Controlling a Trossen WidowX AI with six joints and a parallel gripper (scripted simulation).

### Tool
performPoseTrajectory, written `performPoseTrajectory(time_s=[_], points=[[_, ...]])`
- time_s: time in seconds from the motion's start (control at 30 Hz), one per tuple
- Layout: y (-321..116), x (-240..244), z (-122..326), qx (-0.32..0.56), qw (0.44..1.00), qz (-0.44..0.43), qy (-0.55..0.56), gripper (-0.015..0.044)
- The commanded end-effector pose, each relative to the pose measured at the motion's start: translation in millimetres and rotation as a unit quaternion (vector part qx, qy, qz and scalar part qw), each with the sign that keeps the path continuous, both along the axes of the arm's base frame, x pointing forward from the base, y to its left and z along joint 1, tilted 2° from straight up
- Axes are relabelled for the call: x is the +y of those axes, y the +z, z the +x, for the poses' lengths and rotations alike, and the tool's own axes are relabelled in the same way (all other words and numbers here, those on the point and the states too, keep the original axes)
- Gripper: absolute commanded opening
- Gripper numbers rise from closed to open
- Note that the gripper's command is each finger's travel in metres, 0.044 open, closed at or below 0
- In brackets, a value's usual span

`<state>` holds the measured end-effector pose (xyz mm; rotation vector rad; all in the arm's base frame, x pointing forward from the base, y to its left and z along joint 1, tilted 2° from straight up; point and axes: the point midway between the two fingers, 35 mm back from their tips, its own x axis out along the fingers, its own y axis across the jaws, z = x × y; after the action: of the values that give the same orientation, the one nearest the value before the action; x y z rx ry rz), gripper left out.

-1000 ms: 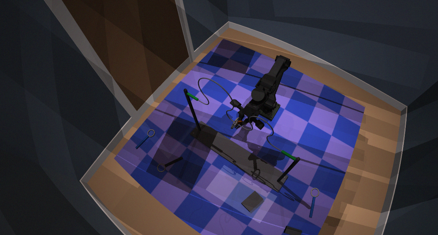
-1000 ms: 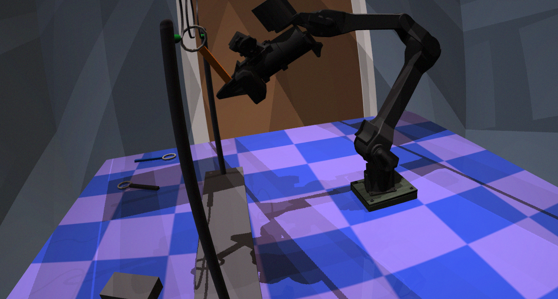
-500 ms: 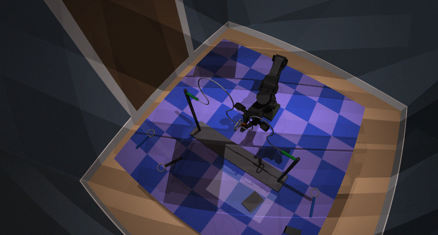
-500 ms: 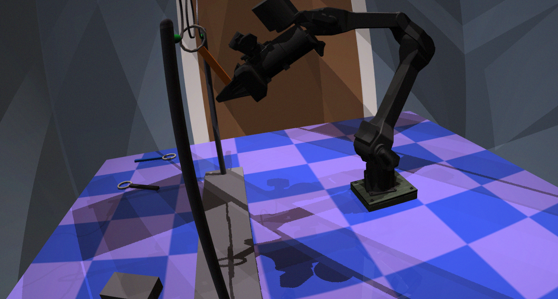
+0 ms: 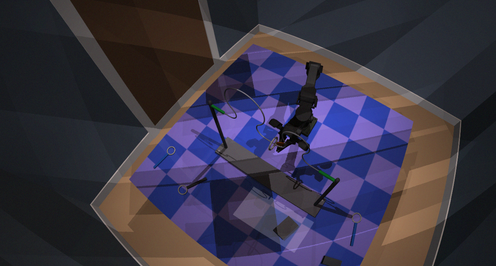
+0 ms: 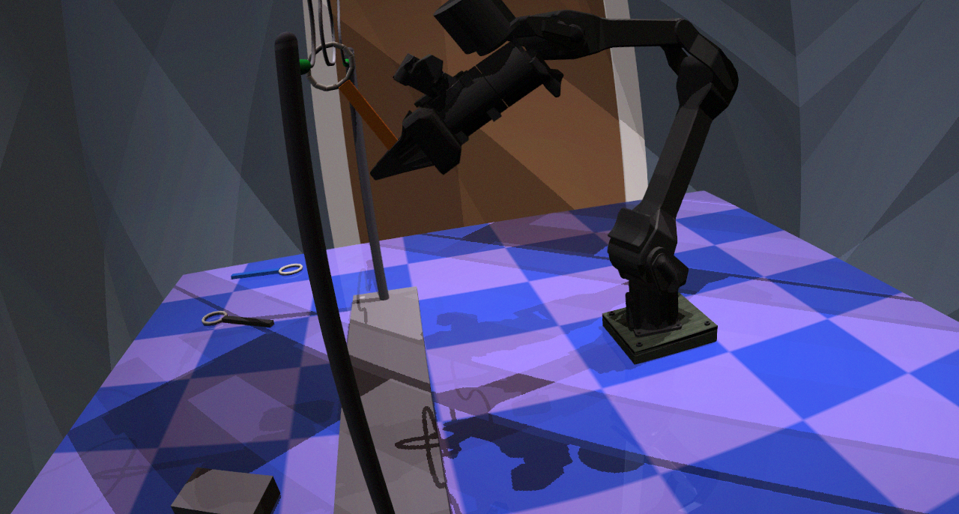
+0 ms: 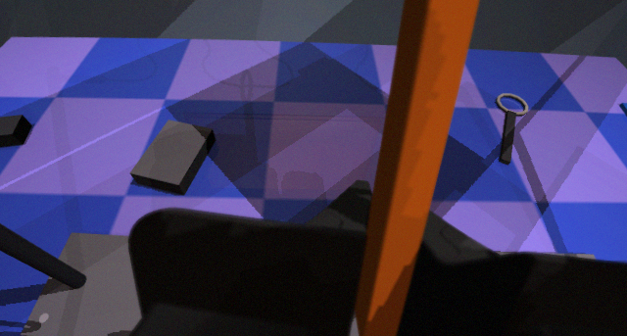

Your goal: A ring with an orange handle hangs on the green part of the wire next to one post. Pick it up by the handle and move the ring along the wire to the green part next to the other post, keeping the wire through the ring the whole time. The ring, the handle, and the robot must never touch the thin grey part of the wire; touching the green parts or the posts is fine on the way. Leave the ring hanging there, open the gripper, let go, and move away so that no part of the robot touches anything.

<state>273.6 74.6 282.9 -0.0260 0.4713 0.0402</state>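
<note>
The ring is around the middle stretch of the thin grey wire, between the two green parts. Whether ring and wire touch is too small to tell. My gripper is shut on the orange handle, below the ring in the exterior view. The handle slants up from the fingers to the ring. In the wrist view the ring and wire are out of sight. The far post and near post stand upright.
A grey base joins the posts. A loop of wire rises close over the gripper in the top view. A black-handled ring, two blue-handled rings and a grey block lie beyond the base.
</note>
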Motion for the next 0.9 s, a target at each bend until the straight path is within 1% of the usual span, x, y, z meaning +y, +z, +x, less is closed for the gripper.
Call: performPoseTrajectory(time_s=[0.0,0.37,0.87], points=[[2,7,-1,0.0,1.0,0.015,-0.001,-0.015],[4,33,-5,0.01,0.997,0.082,0.003,-0.015],[22,78,-13,0.033,0.971,0.235,0.011,-0.015]])
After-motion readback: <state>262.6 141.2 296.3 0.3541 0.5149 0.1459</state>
